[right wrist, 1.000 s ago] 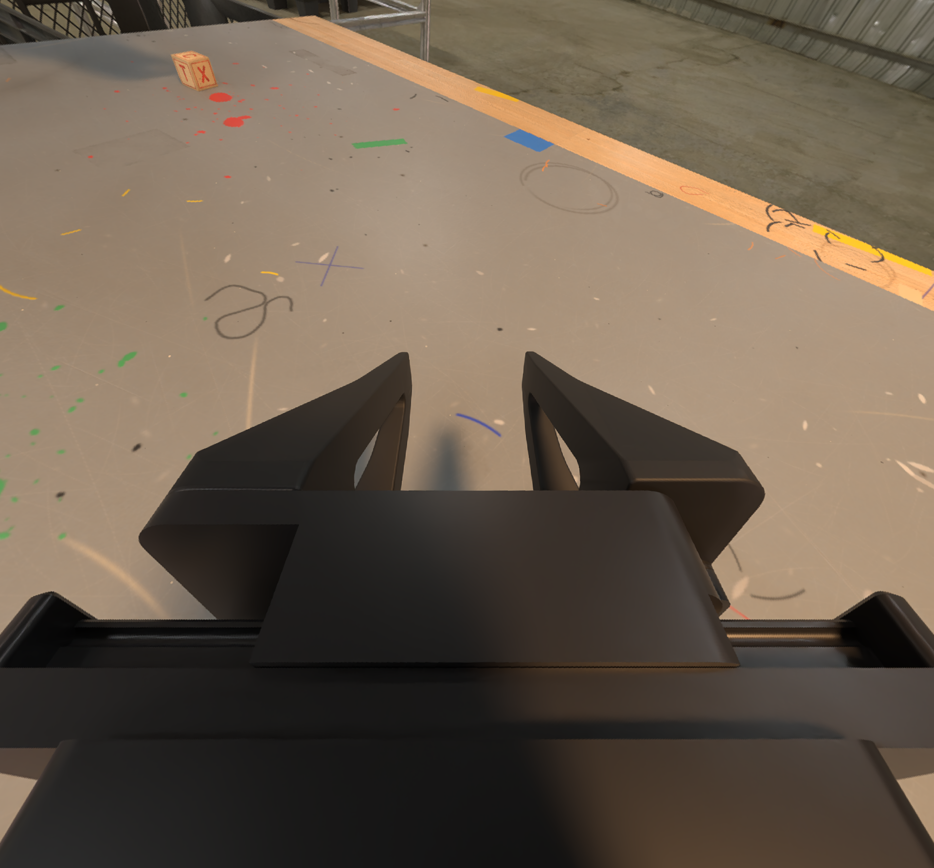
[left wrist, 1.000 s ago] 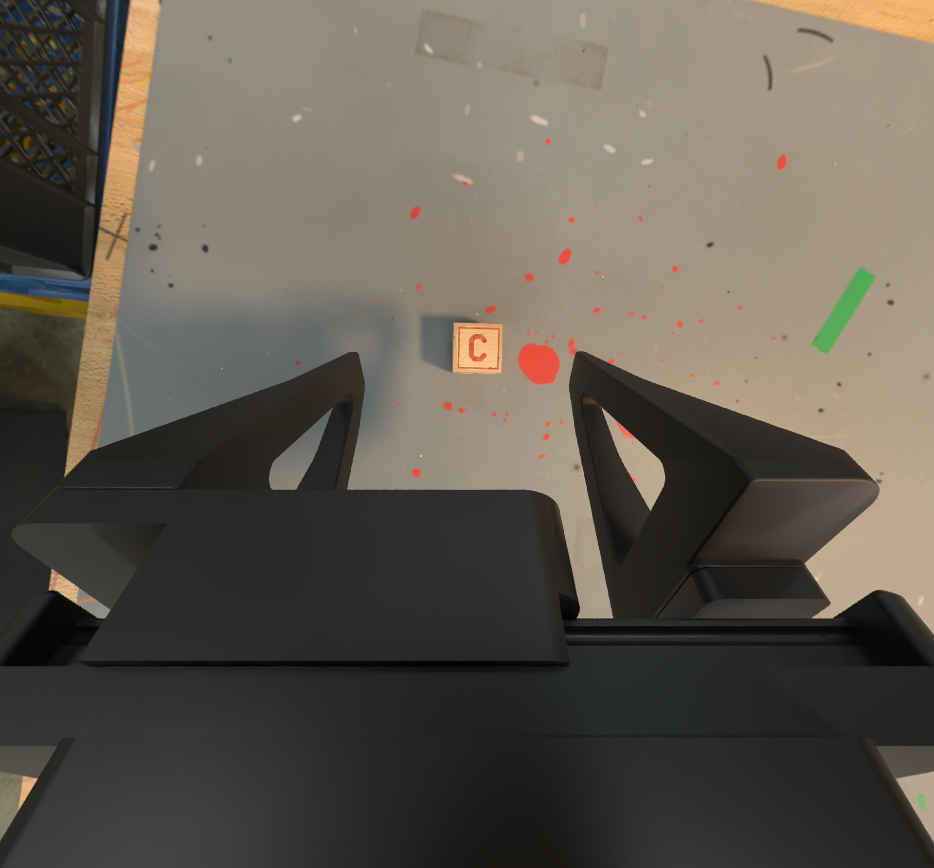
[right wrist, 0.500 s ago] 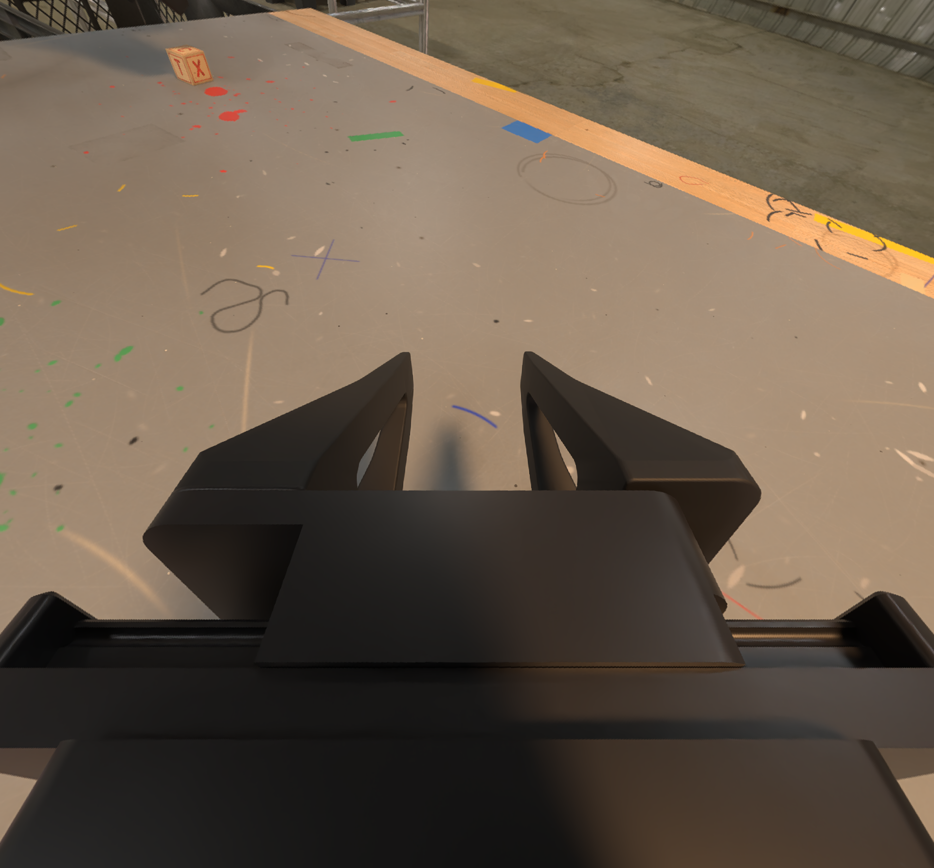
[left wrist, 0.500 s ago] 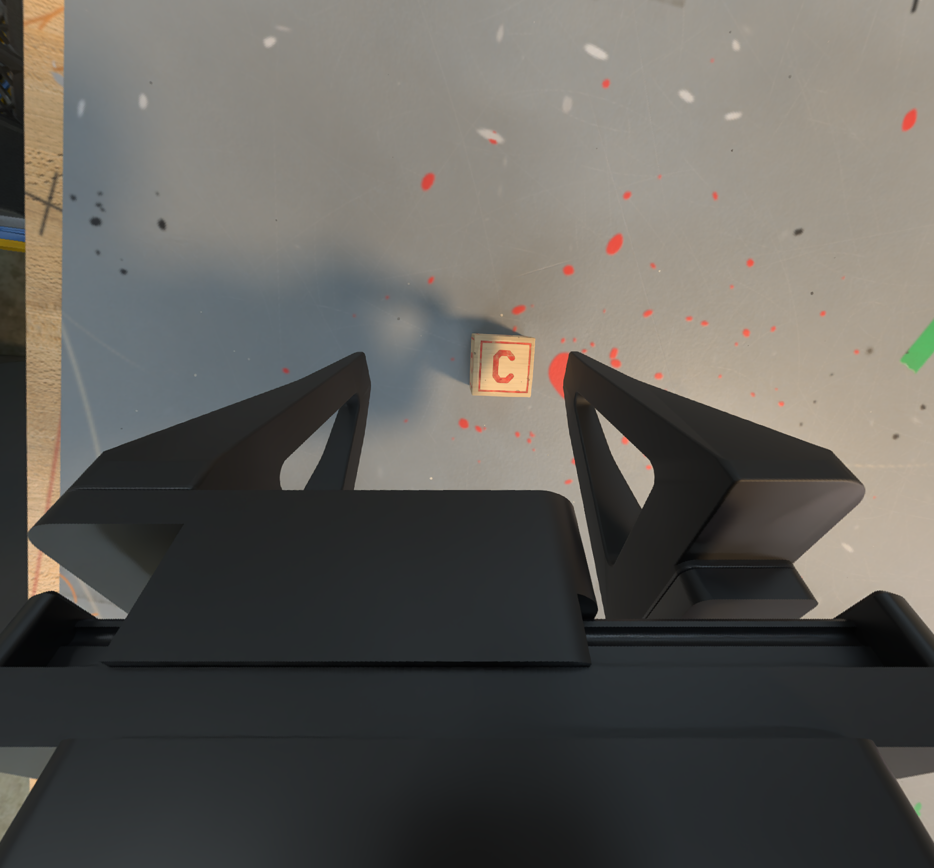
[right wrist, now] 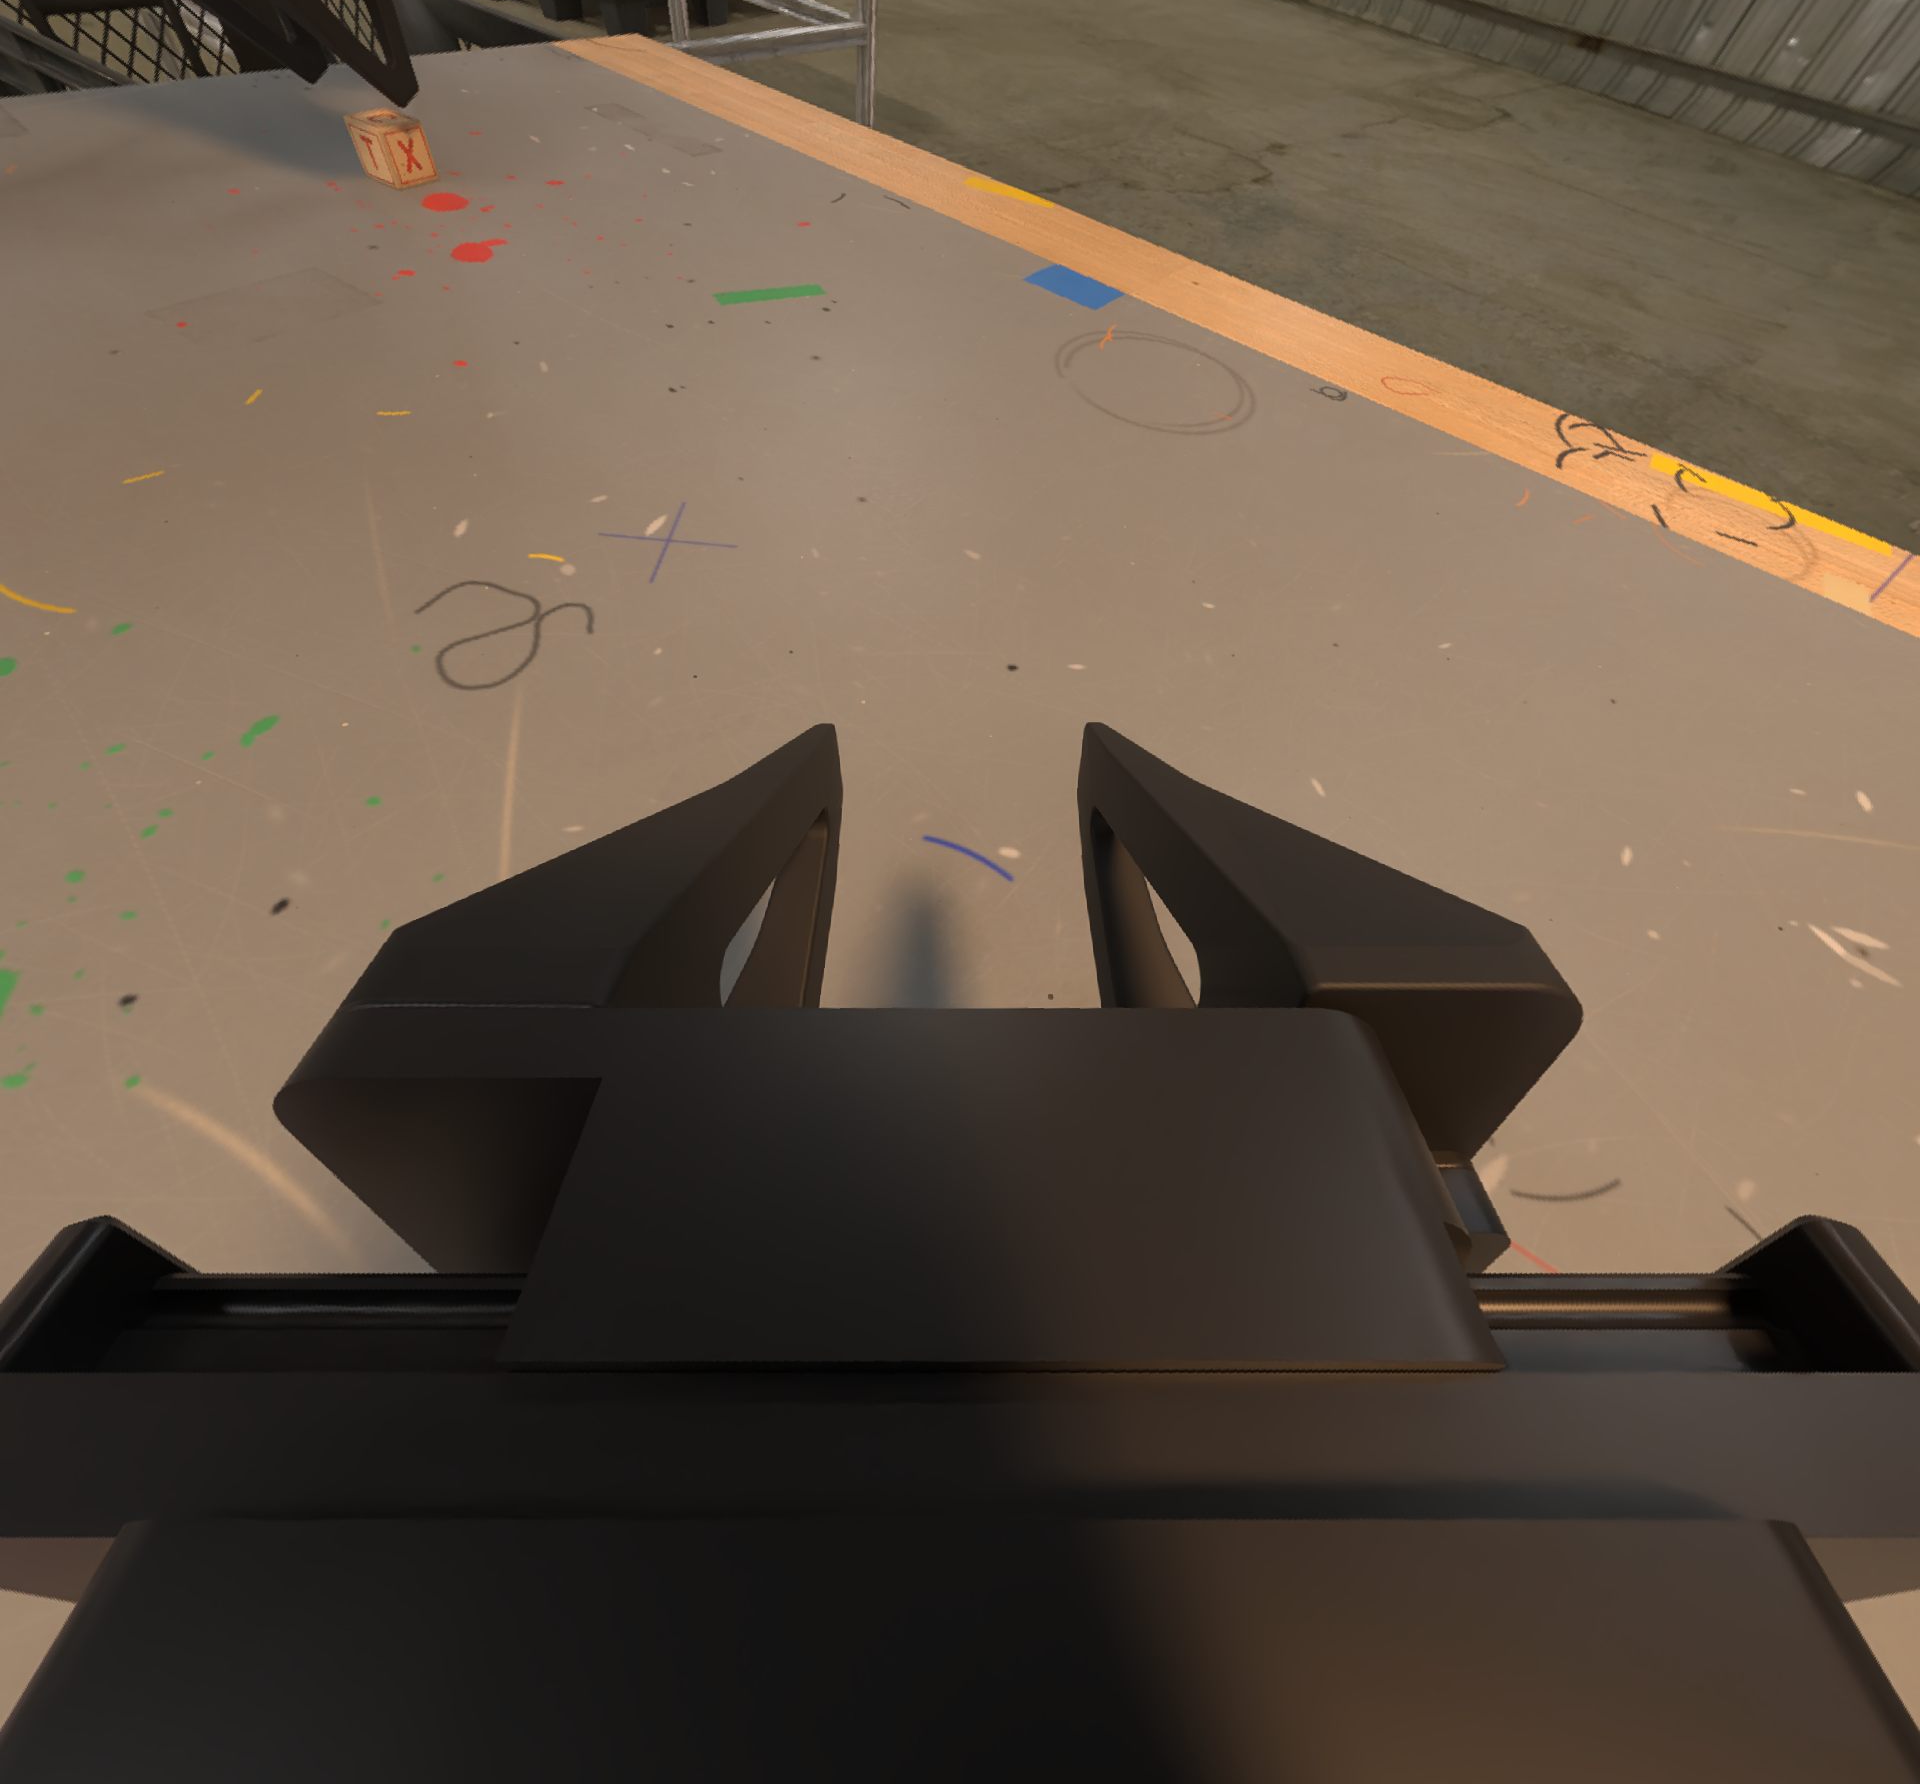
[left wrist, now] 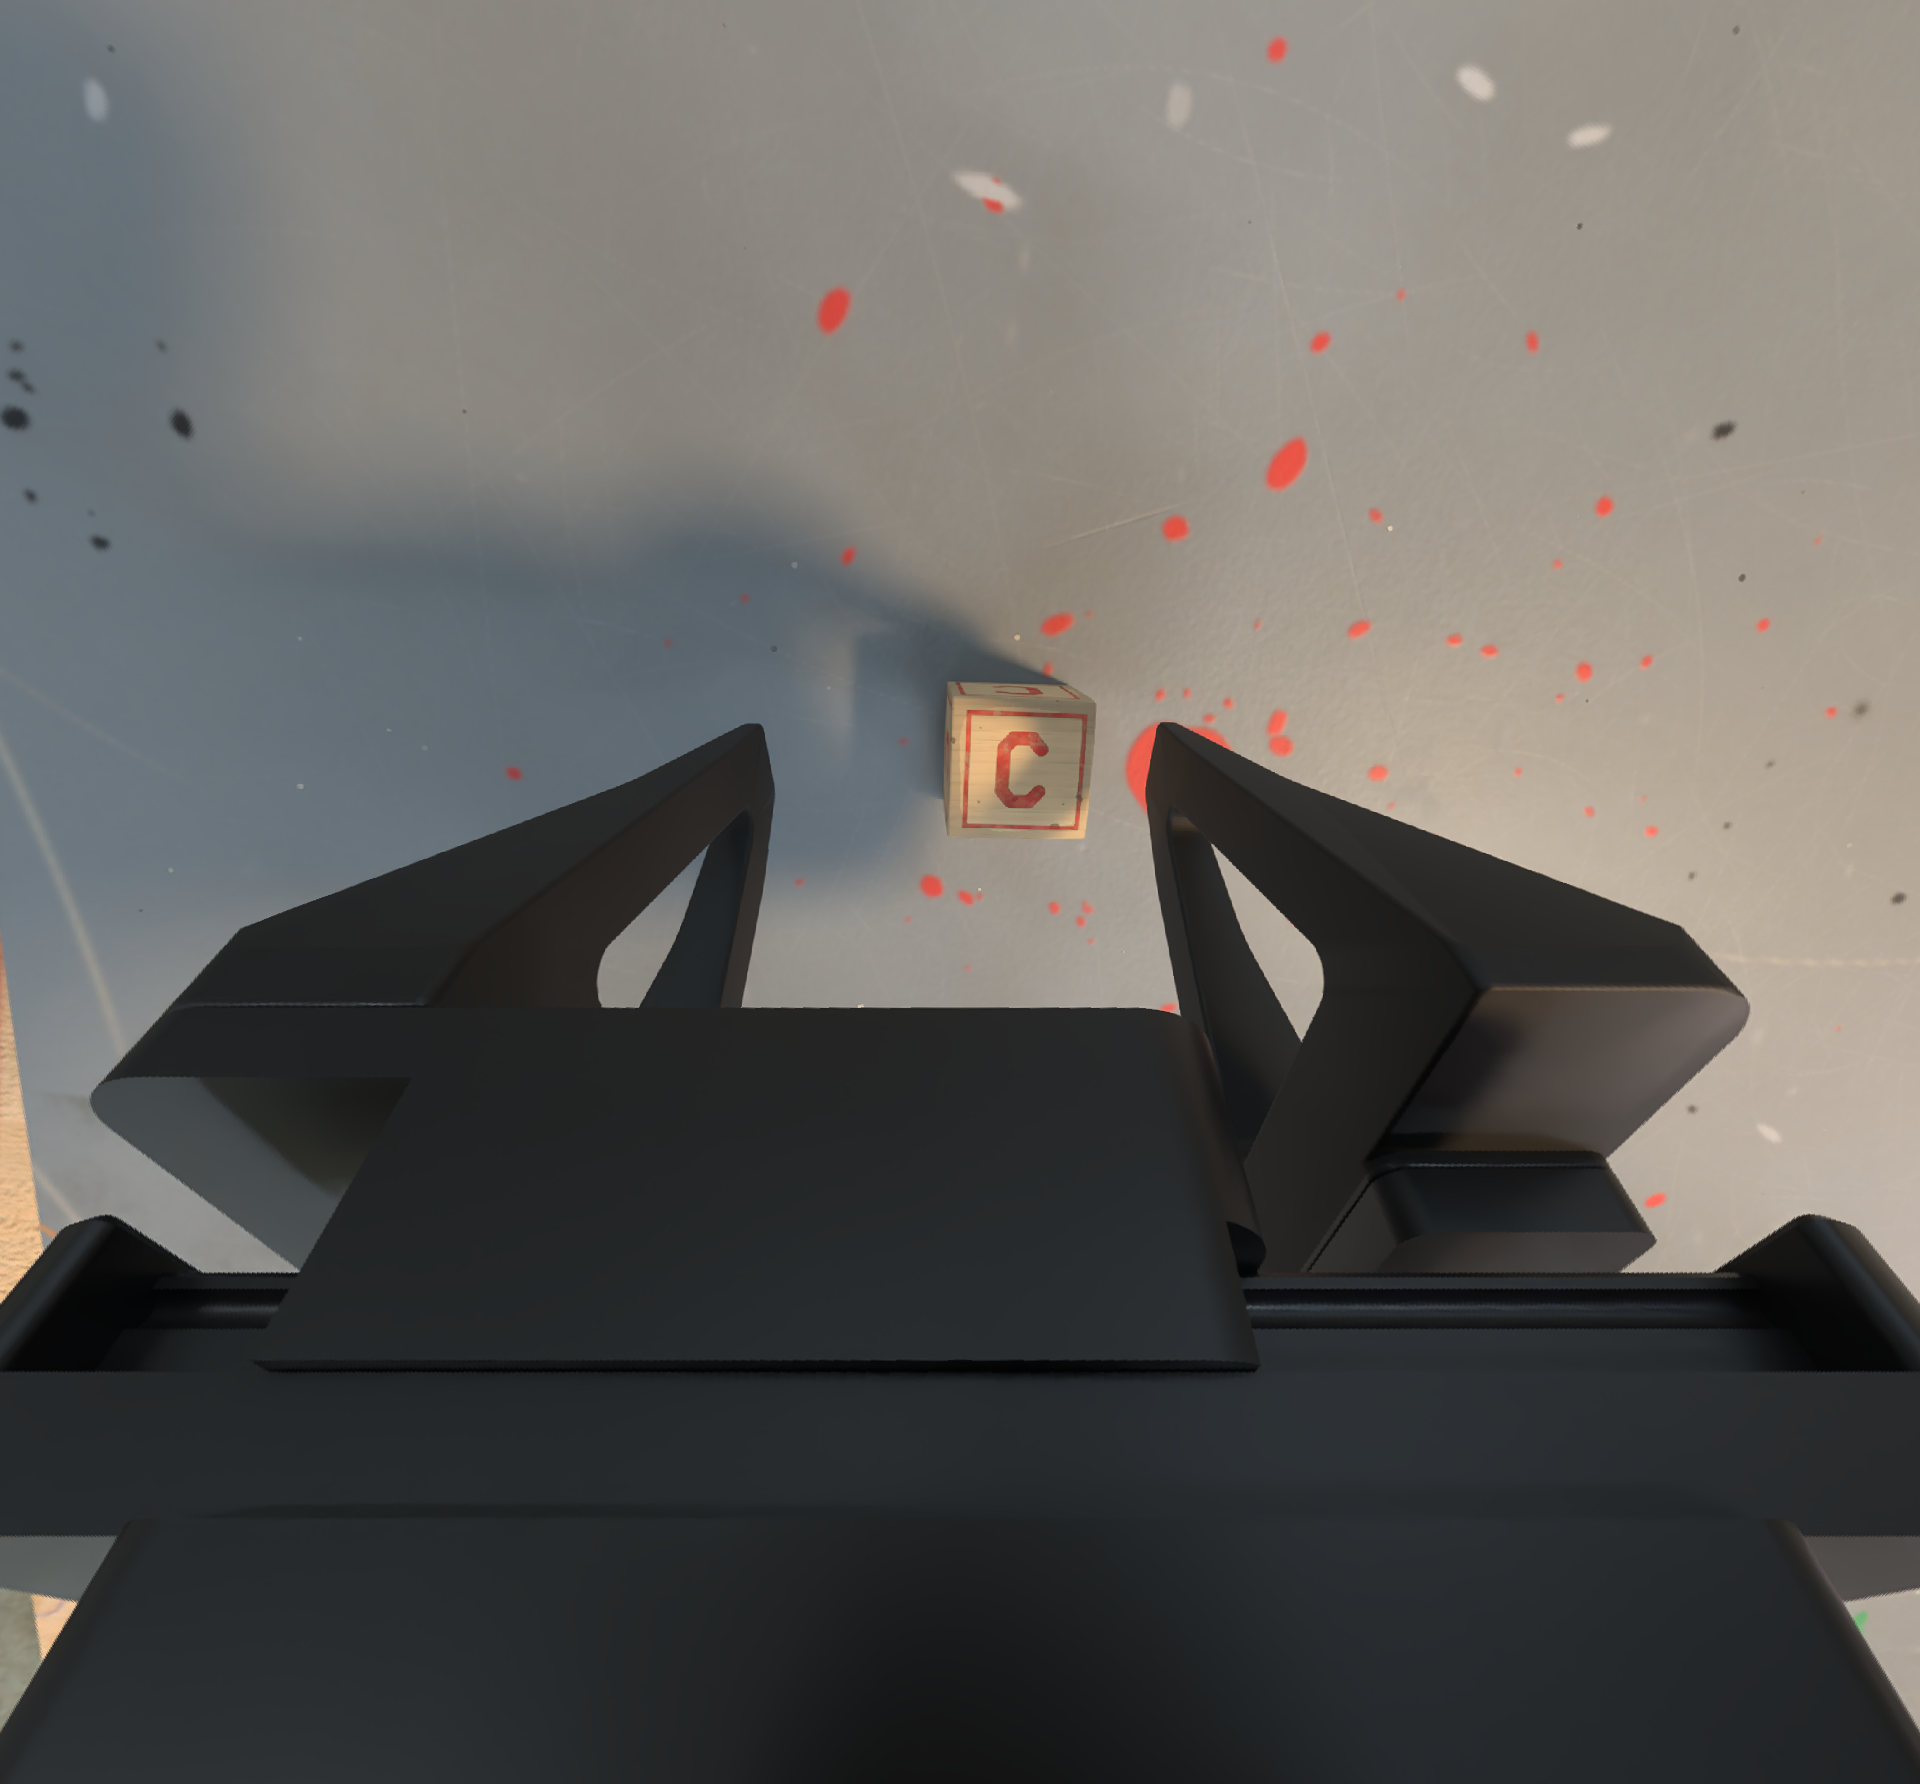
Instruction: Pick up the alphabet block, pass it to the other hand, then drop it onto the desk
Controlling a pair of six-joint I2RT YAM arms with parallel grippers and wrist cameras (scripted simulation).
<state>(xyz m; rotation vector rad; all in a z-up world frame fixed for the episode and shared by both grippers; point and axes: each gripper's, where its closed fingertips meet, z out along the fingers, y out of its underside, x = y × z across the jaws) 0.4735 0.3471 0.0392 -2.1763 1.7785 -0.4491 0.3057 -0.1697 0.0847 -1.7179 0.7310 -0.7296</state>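
Block: the alphabet block [left wrist: 1018,763] sits on the desk [left wrist: 1455,280], between and beyond the fingertips, nearer the right-hand one.
Left gripper [left wrist: 956,732]: fingers wide, holding nothing.
Right gripper [right wrist: 958,732]: narrow gap, empty, far from the block.
Risk: the nearer finger may knock the block sideways during descent, because it is off-centre.

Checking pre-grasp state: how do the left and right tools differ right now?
Opening: the left tool has its fingers spread wider than the right tool.
Aim: the left tool points down at the desk, with the alphabet block in line with its gap; the right tool looks across the desk, the block far off.
Gap: the right tool frames only bare desk.
Shared: both open, neither holding anything.
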